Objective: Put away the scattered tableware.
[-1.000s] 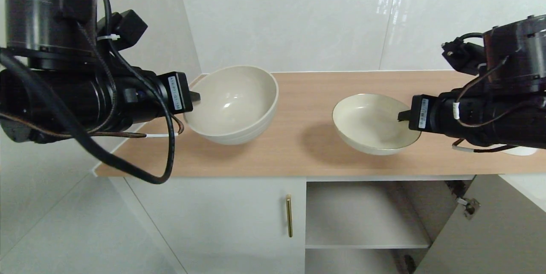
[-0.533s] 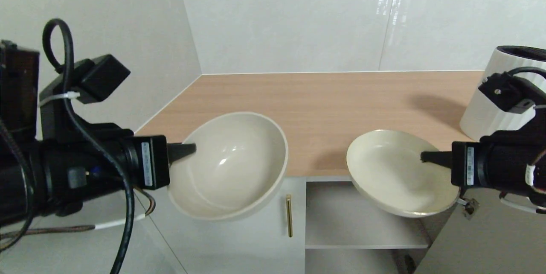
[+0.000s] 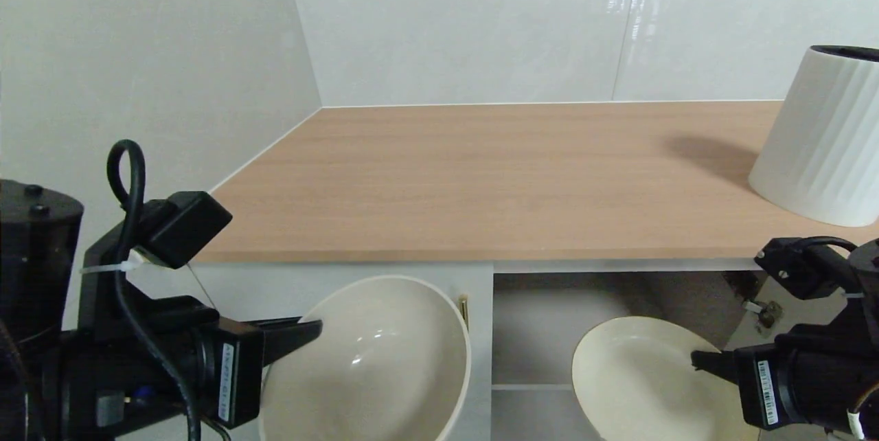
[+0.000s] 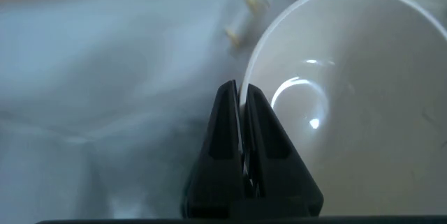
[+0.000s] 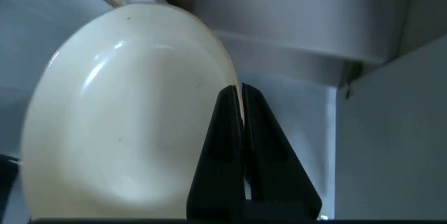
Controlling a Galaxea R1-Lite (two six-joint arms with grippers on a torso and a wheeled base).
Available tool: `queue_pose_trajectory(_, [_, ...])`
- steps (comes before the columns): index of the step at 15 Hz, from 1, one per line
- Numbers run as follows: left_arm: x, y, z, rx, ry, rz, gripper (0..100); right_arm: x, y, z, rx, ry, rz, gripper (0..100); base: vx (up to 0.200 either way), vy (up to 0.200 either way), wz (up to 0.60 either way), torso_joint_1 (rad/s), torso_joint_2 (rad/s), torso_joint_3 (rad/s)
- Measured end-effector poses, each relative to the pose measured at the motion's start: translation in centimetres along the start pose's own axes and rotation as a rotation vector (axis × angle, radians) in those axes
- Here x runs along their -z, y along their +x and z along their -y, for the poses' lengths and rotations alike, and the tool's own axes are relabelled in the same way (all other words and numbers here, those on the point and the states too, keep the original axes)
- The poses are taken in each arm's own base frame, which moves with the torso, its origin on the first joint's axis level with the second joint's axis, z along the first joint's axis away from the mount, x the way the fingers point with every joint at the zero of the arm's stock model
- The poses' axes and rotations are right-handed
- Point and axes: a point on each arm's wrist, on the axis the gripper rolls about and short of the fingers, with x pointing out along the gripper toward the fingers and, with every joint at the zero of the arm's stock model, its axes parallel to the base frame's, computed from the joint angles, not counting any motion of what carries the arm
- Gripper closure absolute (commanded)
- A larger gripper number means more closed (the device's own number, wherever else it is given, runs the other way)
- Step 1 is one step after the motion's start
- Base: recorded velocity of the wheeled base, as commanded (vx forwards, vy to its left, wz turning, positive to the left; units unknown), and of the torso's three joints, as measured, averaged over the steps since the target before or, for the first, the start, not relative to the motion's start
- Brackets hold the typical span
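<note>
My left gripper [image 3: 307, 331] is shut on the rim of a deep cream bowl [image 3: 374, 365], held in the air in front of the closed white cabinet door [image 3: 275, 290], below the counter's edge. In the left wrist view the two black fingers [image 4: 227, 123] pinch the bowl's [image 4: 356, 105] rim. My right gripper [image 3: 699, 360] is shut on the rim of a shallow cream plate [image 3: 638, 386], held before the open cabinet compartment [image 3: 542, 331]. The right wrist view shows the fingers [image 5: 225, 130] clamping the plate [image 5: 126, 112] at its edge.
A wooden countertop [image 3: 494, 180] runs across above the cabinet. A white ribbed container [image 3: 827, 135] stands on it at the right. The open compartment has a shelf [image 3: 532, 387], and its door [image 3: 790, 317] is swung out on the right. A gold handle [image 3: 463, 307] sits on the closed door.
Both arms have come down and back from the countertop, carrying the bowl and plate to below the counter's edge in front of the cabinet. The head view has shifted too.
</note>
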Motion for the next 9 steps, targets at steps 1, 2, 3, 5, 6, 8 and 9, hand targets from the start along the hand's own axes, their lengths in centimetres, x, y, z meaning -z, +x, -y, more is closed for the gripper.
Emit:
queue_pose_trajectory(1, [0.2,0.0,0.0,0.021,0.001,-0.014,100,0.3,0.2,0.1,0.005,0.000,-0.014,100,0.000,0.000,0.00,-0.119,0.46,0.334])
queue_pose_trajectory(2, [0.4,0.1,0.0,0.031,0.002,-0.023,100,0.6,0.4,0.1,0.010,-0.001,-0.027,100,0.000,0.000,0.00,-0.110,0.46,0.334])
queue_pose_trajectory(3, [0.5,0.1,0.0,0.035,0.003,-0.027,100,0.7,0.8,0.1,0.015,-0.003,-0.039,100,0.000,0.000,0.00,-0.110,0.46,0.349])
queue_pose_trajectory(5, [0.6,0.2,0.0,0.036,0.004,-0.033,100,1.0,1.5,0.0,0.023,-0.007,-0.057,100,0.000,0.000,0.00,-0.078,0.46,0.369])
queue_pose_trajectory(6, [0.6,0.2,0.1,0.040,0.008,-0.036,100,1.2,1.9,0.0,0.027,-0.009,-0.065,100,0.000,0.000,0.00,-0.041,0.44,0.369])
queue_pose_trajectory(8, [0.8,0.2,0.3,0.049,0.015,-0.042,100,1.6,2.9,0.0,0.035,-0.014,-0.083,100,0.000,0.000,0.00,-0.037,0.38,0.342])
queue_pose_trajectory(9, [0.8,0.2,0.3,0.051,0.016,-0.043,100,1.8,3.3,0.0,0.040,-0.017,-0.095,100,0.000,0.000,0.00,-0.007,0.19,0.168])
